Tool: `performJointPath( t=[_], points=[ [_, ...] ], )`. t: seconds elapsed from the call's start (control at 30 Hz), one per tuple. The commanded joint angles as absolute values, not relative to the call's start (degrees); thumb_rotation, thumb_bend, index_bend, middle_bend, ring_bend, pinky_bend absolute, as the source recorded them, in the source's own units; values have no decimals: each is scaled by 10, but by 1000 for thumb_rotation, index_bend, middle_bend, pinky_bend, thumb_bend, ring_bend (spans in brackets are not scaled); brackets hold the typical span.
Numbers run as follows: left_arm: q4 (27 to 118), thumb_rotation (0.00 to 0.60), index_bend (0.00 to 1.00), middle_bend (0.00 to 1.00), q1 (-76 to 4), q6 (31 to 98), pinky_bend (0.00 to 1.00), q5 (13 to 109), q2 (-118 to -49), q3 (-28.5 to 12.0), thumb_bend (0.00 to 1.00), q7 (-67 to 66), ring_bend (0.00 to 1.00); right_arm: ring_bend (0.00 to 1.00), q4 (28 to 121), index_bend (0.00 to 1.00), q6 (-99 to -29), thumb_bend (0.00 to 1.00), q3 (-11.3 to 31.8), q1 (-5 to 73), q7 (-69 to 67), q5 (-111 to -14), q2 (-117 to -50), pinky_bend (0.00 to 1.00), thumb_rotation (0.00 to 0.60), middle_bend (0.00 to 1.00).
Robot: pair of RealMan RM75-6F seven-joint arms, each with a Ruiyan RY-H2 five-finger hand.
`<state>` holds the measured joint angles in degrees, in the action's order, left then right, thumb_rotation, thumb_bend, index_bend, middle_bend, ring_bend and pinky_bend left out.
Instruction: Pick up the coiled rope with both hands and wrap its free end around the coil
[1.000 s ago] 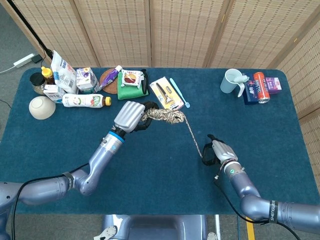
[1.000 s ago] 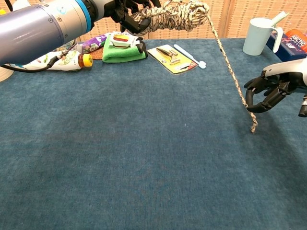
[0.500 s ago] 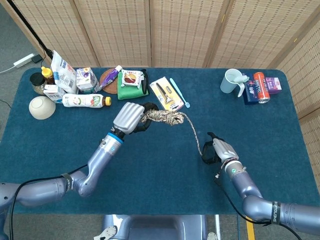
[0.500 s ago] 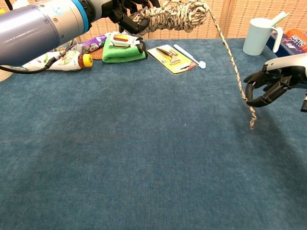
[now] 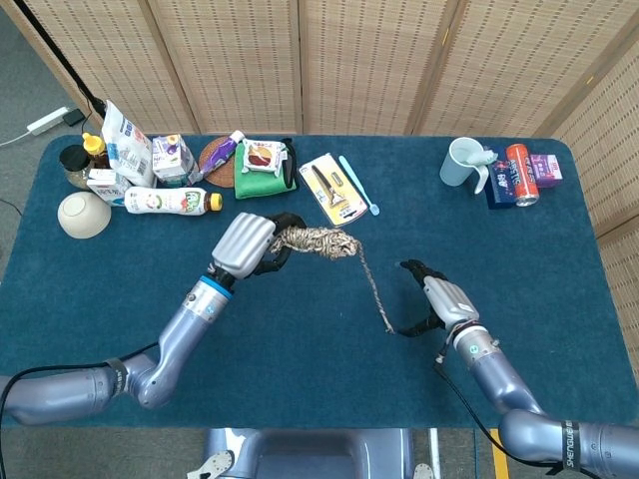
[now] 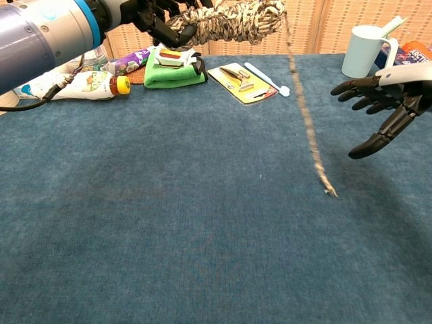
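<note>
Left of centre in the head view: left hand [image 5: 245, 246] clamped on the coiled rope [image 5: 318, 241], coil held up off the blue table [image 5: 300, 369]. Centre: free end [image 5: 374, 291] dangling loose from the coil, tip near the right hand, touching neither hand; probably light, limp and prone to swinging, so best pinched low on the strand, just above the tip. Lower right: right hand [image 5: 431, 295] spread wide, holding nothing, just beside the strand.
</note>
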<state>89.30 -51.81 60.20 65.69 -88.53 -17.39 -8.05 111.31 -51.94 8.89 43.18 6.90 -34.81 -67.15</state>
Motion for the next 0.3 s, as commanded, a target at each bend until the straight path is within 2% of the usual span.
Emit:
performJointPath(
  t=[0.03,0.3],
  points=[
    [912,600,569,459,-504,615,650,672,-871,-163,643,-80,551,0,1126,0,-542,0,89,421,73,-372,-666,0,600,0],
    [910,600,569,459,-488,615,650,699,-856,-147,642,-55,551,0,1131,0,-568,0,88,410,78,-389,-674,0,600,0]
  ],
)
